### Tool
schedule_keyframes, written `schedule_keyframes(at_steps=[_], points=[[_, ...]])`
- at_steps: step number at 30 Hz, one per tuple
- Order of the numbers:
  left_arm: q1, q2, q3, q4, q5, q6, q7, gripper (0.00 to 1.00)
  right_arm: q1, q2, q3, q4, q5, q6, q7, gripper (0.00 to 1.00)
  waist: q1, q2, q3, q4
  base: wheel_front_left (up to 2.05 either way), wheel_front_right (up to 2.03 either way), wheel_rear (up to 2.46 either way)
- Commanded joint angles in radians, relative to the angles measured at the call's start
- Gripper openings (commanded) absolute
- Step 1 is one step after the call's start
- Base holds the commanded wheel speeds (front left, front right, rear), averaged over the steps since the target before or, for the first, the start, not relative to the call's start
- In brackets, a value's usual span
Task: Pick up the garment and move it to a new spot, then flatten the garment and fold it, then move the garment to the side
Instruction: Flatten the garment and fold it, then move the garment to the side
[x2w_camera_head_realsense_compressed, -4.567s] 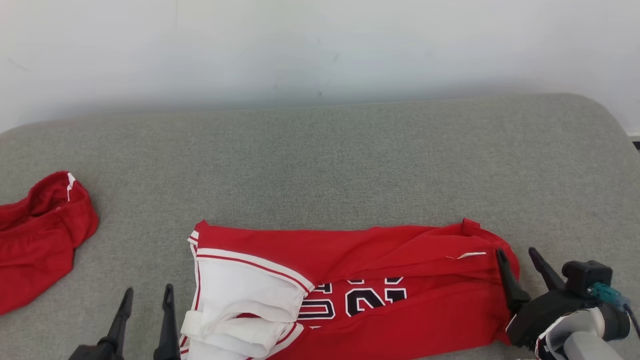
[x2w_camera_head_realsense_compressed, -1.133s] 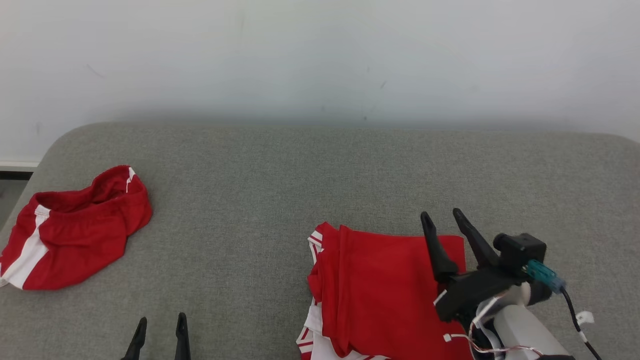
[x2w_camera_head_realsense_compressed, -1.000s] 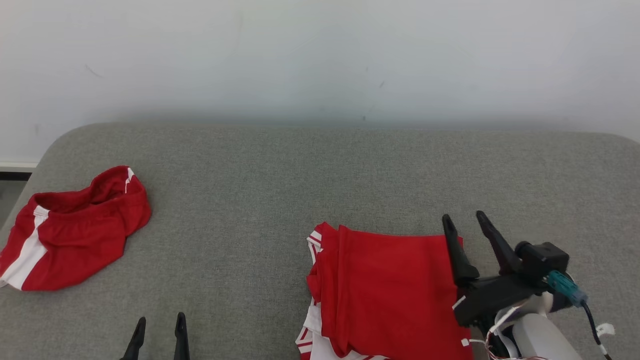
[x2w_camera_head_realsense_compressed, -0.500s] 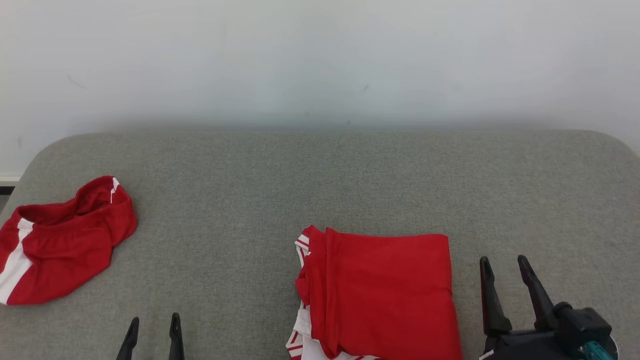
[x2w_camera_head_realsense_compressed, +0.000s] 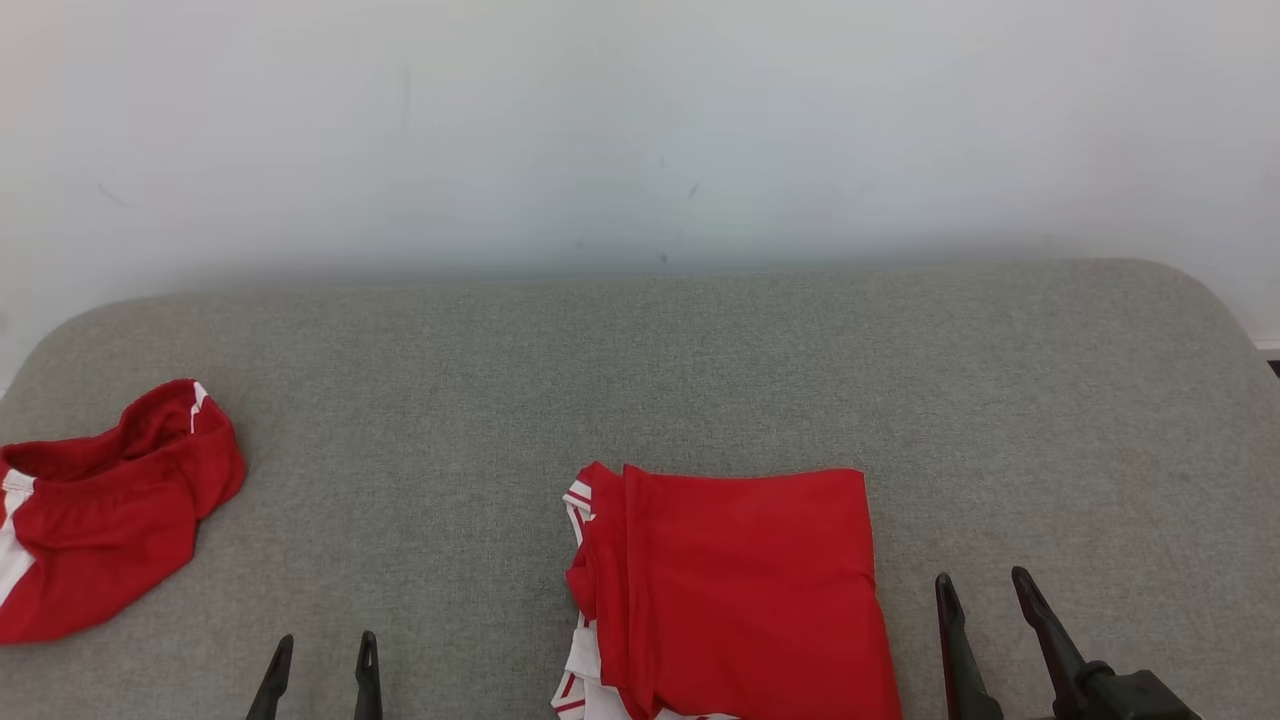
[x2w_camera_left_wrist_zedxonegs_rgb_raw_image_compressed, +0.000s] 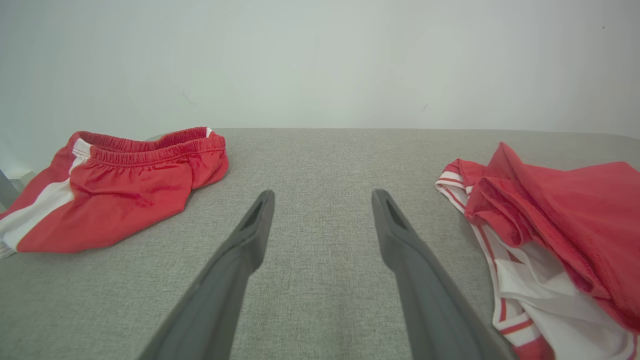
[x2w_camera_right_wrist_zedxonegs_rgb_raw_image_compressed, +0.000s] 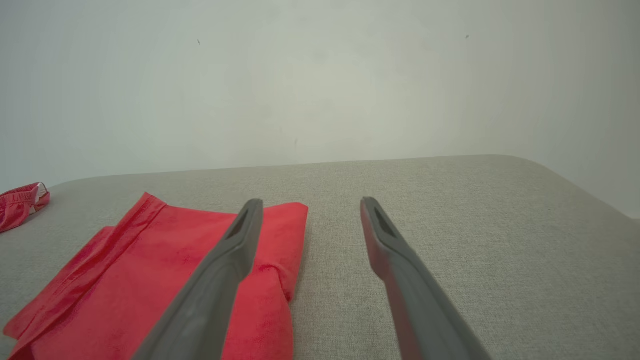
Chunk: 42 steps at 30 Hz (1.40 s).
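The garment (x2w_camera_head_realsense_compressed: 735, 590), a red jersey with white trim, lies folded into a rectangle on the grey cushion, front centre of the head view. It also shows at the right of the left wrist view as the garment (x2w_camera_left_wrist_zedxonegs_rgb_raw_image_compressed: 550, 225), and at lower left in the right wrist view as the garment (x2w_camera_right_wrist_zedxonegs_rgb_raw_image_compressed: 150, 270). My right gripper (x2w_camera_head_realsense_compressed: 985, 590) stands open just right of it, holding nothing. My left gripper (x2w_camera_head_realsense_compressed: 322, 650) is open at the lower left, apart from the cloth. From their wrist cameras, the left gripper (x2w_camera_left_wrist_zedxonegs_rgb_raw_image_compressed: 322, 195) and right gripper (x2w_camera_right_wrist_zedxonegs_rgb_raw_image_compressed: 307, 202) both have spread, empty fingers.
Red shorts with a white stripe (x2w_camera_head_realsense_compressed: 100, 520) lie bunched at the cushion's left end, also seen as shorts (x2w_camera_left_wrist_zedxonegs_rgb_raw_image_compressed: 115, 180). The grey cushion (x2w_camera_head_realsense_compressed: 700, 370) ends at a white wall behind, with rounded corners left and right.
My right gripper has drawn back off the folded garment's right edge, up and to the right. The camera has shifted, so the whole scene sits lower and further left. The left gripper stays put.
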<state>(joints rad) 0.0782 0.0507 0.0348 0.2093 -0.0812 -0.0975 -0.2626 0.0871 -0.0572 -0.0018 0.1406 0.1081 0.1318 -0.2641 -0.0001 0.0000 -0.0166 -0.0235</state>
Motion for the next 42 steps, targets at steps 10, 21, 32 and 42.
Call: schedule_keyframes(at_steps=[10, 21, 32, 42], points=[[0.015, -0.001, -0.011, 0.0, -0.003, 0.004, -0.002, 1.0, 0.015, 0.007, 0.002, 0.023, -0.017, -0.003, -0.001, 1.0, 0.0001, 0.0, -0.001, 0.007, 0.0, 0.0, 0.0], [0.023, -0.001, 0.0, 0.002, -0.005, 0.002, -0.002, 1.0, 0.013, 0.008, 0.01, 0.032, 0.002, -0.003, -0.001, 1.0, 0.0001, 0.0, -0.001, 0.011, 0.0, 0.0, 0.0], [0.024, -0.001, 0.003, 0.005, -0.012, -0.002, -0.002, 1.0, 0.008, 0.008, 0.016, 0.041, 0.006, -0.003, -0.001, 1.0, 0.0001, 0.0, -0.005, 0.009, 0.0, 0.0, 0.0], [0.019, -0.001, 0.003, 0.007, -0.013, -0.001, -0.002, 1.0, -0.021, 0.008, 0.03, 0.091, 0.024, -0.003, -0.001, 1.0, 0.0001, 0.0, -0.008, 0.012, 0.0, 0.0, 0.0]])
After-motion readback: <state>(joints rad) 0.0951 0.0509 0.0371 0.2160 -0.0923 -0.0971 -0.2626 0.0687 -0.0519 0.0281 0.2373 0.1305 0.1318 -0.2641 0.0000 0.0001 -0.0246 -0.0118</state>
